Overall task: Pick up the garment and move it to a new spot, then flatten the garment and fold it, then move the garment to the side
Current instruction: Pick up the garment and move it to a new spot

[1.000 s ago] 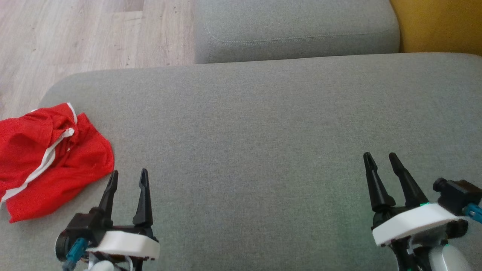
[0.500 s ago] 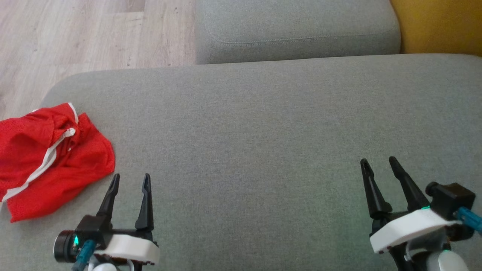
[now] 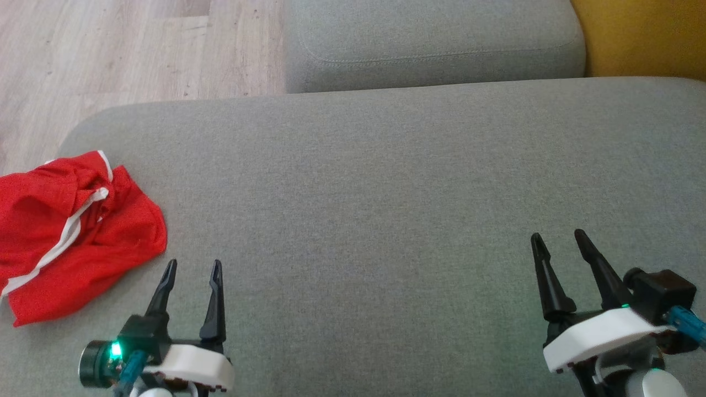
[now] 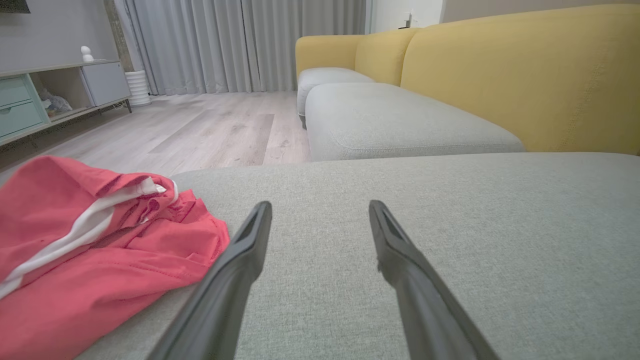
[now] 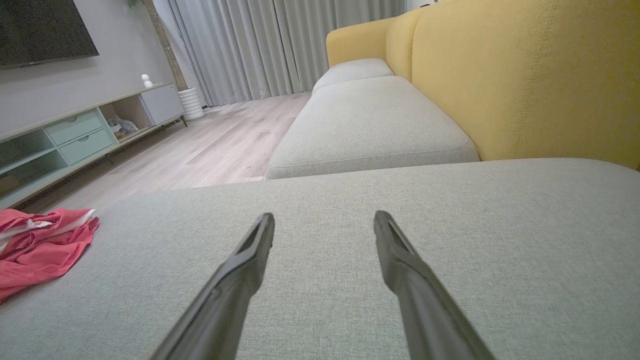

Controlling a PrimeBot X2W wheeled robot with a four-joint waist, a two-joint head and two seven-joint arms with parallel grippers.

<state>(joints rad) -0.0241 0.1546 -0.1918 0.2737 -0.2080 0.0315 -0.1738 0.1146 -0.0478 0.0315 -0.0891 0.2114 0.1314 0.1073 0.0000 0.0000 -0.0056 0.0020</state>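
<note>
A crumpled red garment (image 3: 71, 237) with white stripes lies at the left end of the grey sofa cushion (image 3: 386, 182). It also appears at the left in the left wrist view as the garment (image 4: 90, 250) and far left in the right wrist view as the garment (image 5: 35, 245). My left gripper (image 3: 194, 266) stands open just right of the garment's near corner, apart from it and empty. Low at the right, my right gripper (image 3: 558, 237) is open with nothing between its fingers, far from the garment. The same open, empty stance shows for the left gripper (image 4: 320, 205) and right gripper (image 5: 325, 215).
A second grey cushion (image 3: 436, 44) adjoins at the back, with the yellow sofa back (image 3: 640, 38) at the right. Wooden floor (image 3: 110, 55) lies beyond the cushion's left and far edge. A low cabinet (image 5: 75, 135) and curtains (image 5: 280, 45) stand across the room.
Both grippers have drawn back a little toward the bottom of the head view, still open. The garment has not moved.
</note>
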